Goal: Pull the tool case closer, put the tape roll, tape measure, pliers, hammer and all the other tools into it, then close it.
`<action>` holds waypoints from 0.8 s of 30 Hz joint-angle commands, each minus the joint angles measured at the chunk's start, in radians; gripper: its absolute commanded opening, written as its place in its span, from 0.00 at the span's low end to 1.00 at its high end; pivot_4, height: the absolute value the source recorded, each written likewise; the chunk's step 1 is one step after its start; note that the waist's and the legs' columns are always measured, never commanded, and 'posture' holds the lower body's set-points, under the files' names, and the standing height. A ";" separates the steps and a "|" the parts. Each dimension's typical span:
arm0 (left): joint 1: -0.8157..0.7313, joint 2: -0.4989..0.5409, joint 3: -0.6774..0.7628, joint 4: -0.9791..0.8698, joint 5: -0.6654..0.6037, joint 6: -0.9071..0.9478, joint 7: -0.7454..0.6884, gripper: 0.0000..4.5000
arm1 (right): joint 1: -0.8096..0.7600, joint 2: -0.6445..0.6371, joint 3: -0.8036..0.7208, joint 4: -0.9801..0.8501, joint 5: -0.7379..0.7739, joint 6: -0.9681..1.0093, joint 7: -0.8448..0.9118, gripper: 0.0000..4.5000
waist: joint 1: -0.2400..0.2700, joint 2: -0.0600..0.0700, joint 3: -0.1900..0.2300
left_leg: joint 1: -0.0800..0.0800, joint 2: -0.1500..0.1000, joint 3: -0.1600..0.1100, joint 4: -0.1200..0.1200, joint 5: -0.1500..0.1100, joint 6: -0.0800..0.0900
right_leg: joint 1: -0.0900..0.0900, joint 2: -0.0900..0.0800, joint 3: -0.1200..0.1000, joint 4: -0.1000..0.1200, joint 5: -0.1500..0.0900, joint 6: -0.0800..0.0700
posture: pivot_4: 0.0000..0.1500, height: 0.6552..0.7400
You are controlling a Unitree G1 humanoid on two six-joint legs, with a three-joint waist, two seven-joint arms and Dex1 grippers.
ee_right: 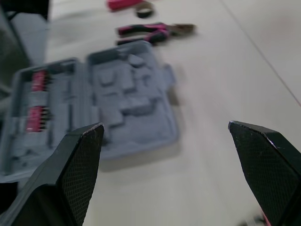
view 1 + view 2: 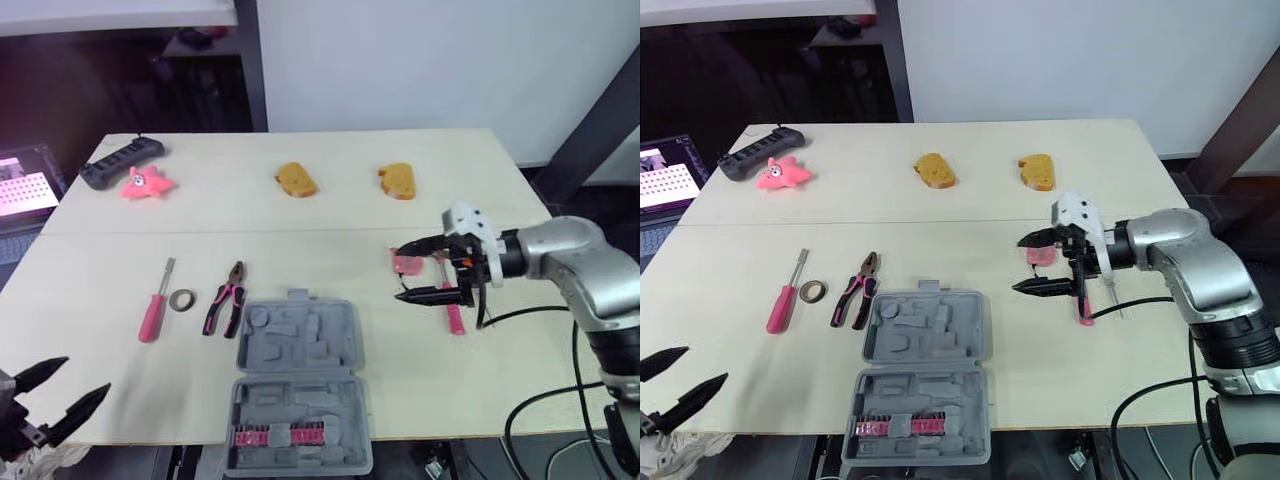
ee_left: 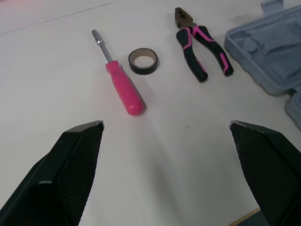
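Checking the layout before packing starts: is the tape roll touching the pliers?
Apart. The left wrist view shows a strip of bare table between the tape roll and the nearest handle of the pliers.

The grey tool case [image 2: 296, 385] lay open at the desk's near edge. Pliers [image 2: 226, 298], tape roll [image 2: 182, 299] and screwdriver [image 2: 155, 303] lay to its left. Near the right edge, the right gripper [image 2: 396, 273] hovered, fingers spread, beside a pink tape measure [image 2: 406, 262].
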 commanded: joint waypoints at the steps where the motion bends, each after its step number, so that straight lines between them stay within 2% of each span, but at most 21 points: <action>1: 0.005 -0.024 0.003 -0.077 -0.012 0.027 0.068 1.00 | -0.049 -0.007 0.009 -0.038 0.011 -0.007 0.035 0.99 | 0.000 0.000 0.000 | 0.000 0.000 0.000 0.000 0.000 0.000 | -0.001 0.000 0.000 0.000 0.000 0.000 | 1.00 1.00; 9: -0.032 -0.051 -0.044 -0.142 -0.027 0.094 0.164 1.00 | -0.086 -0.017 -0.001 -0.109 0.059 0.066 0.041 0.99 | -0.002 -0.001 0.000 | -0.004 0.000 0.000 0.000 0.000 0.000 | -0.004 0.001 0.000 0.000 0.001 0.000 | 1.00 1.00; 13: -0.137 -0.018 -0.064 -0.098 -0.035 0.154 0.218 1.00 | -0.072 -0.013 -0.018 -0.123 0.059 0.072 0.005 0.99 | 0.001 -0.001 0.000 | -0.006 0.000 0.000 0.001 0.000 0.000 | -0.005 0.000 0.000 0.000 0.001 0.000 | 1.00 1.00; 16: -0.258 0.001 -0.133 -0.089 0.002 0.194 0.295 1.00 | -0.058 -0.005 -0.026 -0.140 0.065 0.081 -0.028 0.99 | -0.001 -0.001 0.000 | -0.006 0.000 -0.001 0.002 0.000 0.000 | -0.005 0.001 -0.001 0.000 0.001 0.000 | 1.00 1.00; 20: -0.447 0.090 -0.260 0.002 0.055 0.329 0.367 1.00 | -0.038 0.009 -0.033 -0.178 0.081 0.101 -0.074 0.99 | 0.000 -0.001 -0.001 | -0.007 0.000 -0.003 0.002 0.000 0.000 | -0.005 0.001 -0.002 0.001 0.003 0.002 | 1.00 1.00; 24: -0.575 0.201 -0.364 0.102 0.068 0.417 0.303 1.00 | -0.024 0.014 -0.047 -0.211 0.099 0.122 -0.115 0.99 | -0.005 -0.001 -0.001 | -0.009 0.000 -0.003 0.001 0.000 0.000 | -0.008 0.001 -0.002 0.002 0.004 0.003 | 1.00 1.00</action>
